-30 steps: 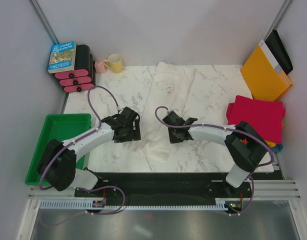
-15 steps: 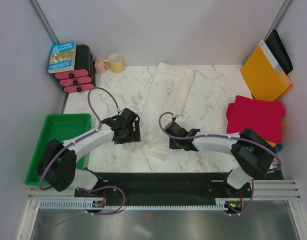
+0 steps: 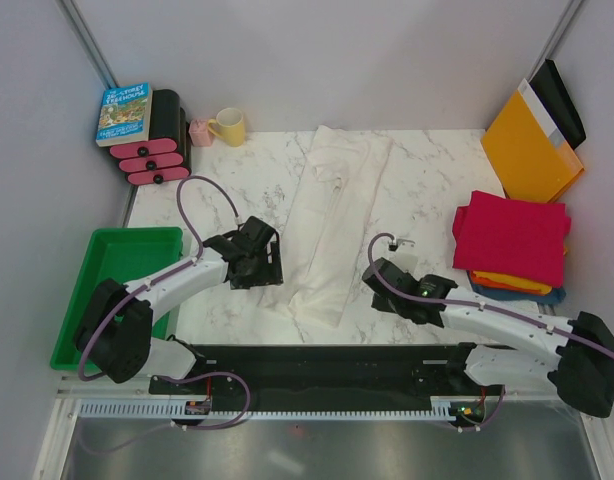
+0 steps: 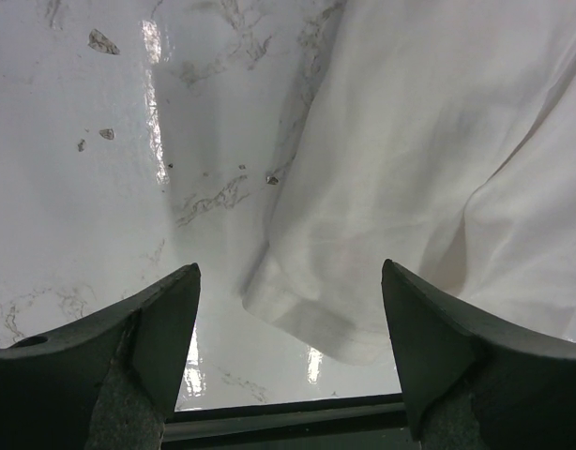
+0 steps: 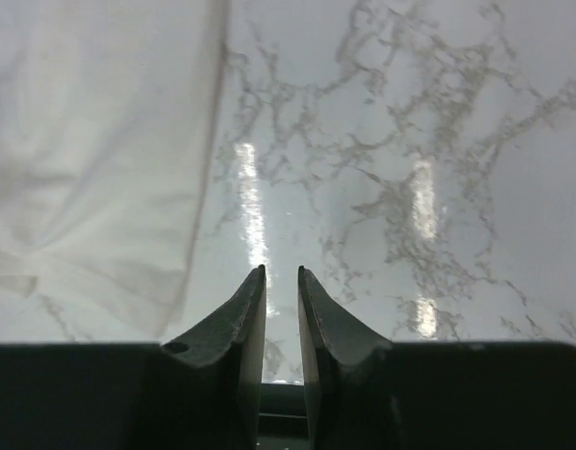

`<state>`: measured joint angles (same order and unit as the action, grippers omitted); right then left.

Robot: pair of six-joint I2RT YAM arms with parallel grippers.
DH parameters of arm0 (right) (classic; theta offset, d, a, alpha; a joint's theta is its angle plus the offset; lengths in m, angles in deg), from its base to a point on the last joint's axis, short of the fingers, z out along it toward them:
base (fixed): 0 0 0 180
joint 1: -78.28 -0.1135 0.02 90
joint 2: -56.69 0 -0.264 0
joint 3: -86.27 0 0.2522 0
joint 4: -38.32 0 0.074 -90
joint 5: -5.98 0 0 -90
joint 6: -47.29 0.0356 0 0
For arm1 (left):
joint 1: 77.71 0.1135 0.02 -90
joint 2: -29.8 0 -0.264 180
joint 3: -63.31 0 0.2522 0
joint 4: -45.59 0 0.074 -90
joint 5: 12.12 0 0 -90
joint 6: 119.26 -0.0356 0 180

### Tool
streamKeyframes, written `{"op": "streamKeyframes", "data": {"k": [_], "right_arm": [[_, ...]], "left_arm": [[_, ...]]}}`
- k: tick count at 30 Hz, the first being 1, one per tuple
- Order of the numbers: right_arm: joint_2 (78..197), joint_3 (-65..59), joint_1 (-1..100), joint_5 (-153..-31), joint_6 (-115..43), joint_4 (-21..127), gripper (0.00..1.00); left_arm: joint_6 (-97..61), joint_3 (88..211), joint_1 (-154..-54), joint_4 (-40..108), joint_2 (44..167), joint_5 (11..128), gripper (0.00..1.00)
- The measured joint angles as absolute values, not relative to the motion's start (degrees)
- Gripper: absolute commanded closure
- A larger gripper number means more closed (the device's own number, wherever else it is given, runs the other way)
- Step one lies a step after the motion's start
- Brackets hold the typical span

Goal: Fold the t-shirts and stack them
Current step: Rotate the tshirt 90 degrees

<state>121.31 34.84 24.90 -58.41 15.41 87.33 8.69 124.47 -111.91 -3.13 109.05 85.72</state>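
Observation:
The white t-shirt (image 3: 332, 225) lies as a long narrow strip down the middle of the marble table (image 3: 427, 190). My left gripper (image 3: 270, 262) stands open just left of its near end; in the left wrist view the shirt's hemmed corner (image 4: 307, 314) lies on the table between the wide-apart fingers of this gripper (image 4: 290, 281). My right gripper (image 3: 375, 283) hovers over bare marble to the right of the strip, its jaws a narrow gap apart with nothing between them (image 5: 281, 272); the white shirt (image 5: 91, 141) is at its left. Folded red (image 3: 512, 235), orange (image 3: 497, 283) and dark blue (image 3: 549, 296) shirts are stacked at the right edge.
A green tray (image 3: 107, 260) sits off the table's left edge. A book (image 3: 124, 112) on a black-and-pink rack (image 3: 157, 150), a pink cup (image 3: 200, 131) and a yellow mug (image 3: 230, 126) stand at the back left. An orange envelope (image 3: 527, 150) leans at the back right.
The shirt's near end has spread wider, mainly to the left. My right gripper let go of the cloth and drew back to the near right. The left arm stayed put.

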Motion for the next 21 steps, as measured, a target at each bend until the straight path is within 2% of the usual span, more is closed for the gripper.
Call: {"op": "streamKeyframes", "data": {"k": [3,8,12,21], "right_arm": [[121.05,33.07,23.96,-59.94,12.29,83.48,0.8],[133.88,25.55,20.55,-62.67,7.55,77.21,0.87],[138.14,25.22,18.38,-65.08,6.45,74.45,0.96],[142.9,27.37,16.94,-67.29,7.66,69.95,0.95]], "left_arm": [[8.67,124.47,-111.91,-3.13,109.05,85.13,0.16],[8.67,124.47,-111.91,-3.13,109.05,84.75,0.16],[8.67,124.47,-111.91,-3.13,108.63,84.73,0.16],[8.67,124.47,-111.91,-3.13,108.17,84.67,0.16]]}}
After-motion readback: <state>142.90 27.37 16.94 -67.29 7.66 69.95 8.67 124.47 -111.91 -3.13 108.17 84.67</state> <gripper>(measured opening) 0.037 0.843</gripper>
